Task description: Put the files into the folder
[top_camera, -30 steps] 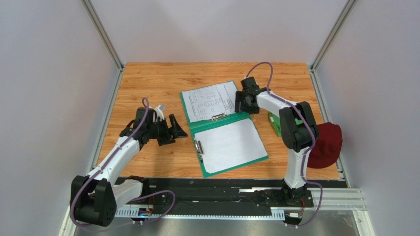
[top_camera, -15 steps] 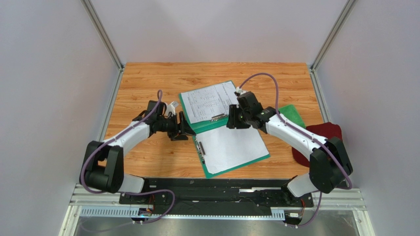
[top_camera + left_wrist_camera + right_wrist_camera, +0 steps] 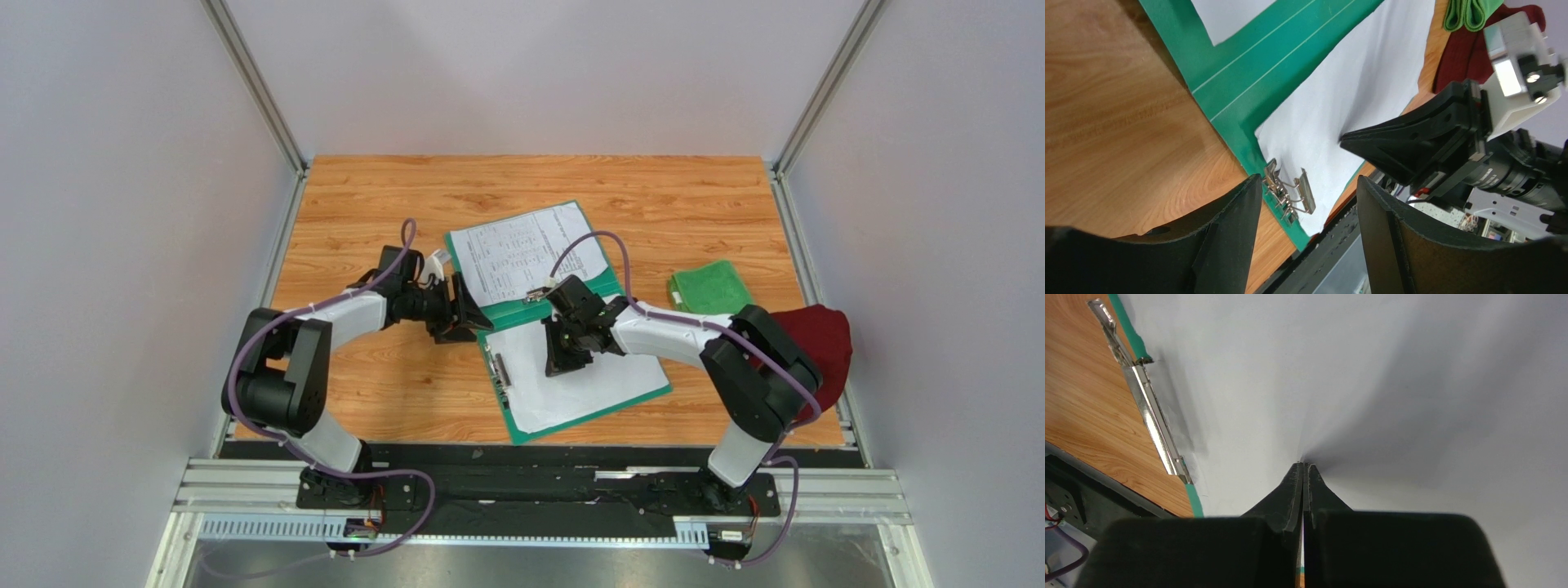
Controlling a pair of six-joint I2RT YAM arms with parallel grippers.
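Observation:
The teal-green folder (image 3: 548, 314) lies open on the wooden table. A printed sheet of the files (image 3: 525, 251) rests on its far half, and a blank white sheet (image 3: 607, 368) on its near half beside a metal clip (image 3: 496, 368). My right gripper (image 3: 559, 359) is shut, its tips (image 3: 1303, 463) pressed onto the white sheet (image 3: 1413, 386), which dimples there. My left gripper (image 3: 472, 322) is open at the folder's left edge near the spine. Between its fingers (image 3: 1309, 179) I see the metal clip (image 3: 1290, 193) and the green folder (image 3: 1247, 67).
A small bright green folded cloth (image 3: 709, 288) and a dark red cloth (image 3: 816, 346) lie at the right side of the table (image 3: 368, 208). Metal frame posts rise at the back corners. A black rail runs along the near edge.
My right arm swung from the folder's far right side onto the near white sheet and its gripper shut. My left gripper moved right to the folder's edge and narrowed a little.

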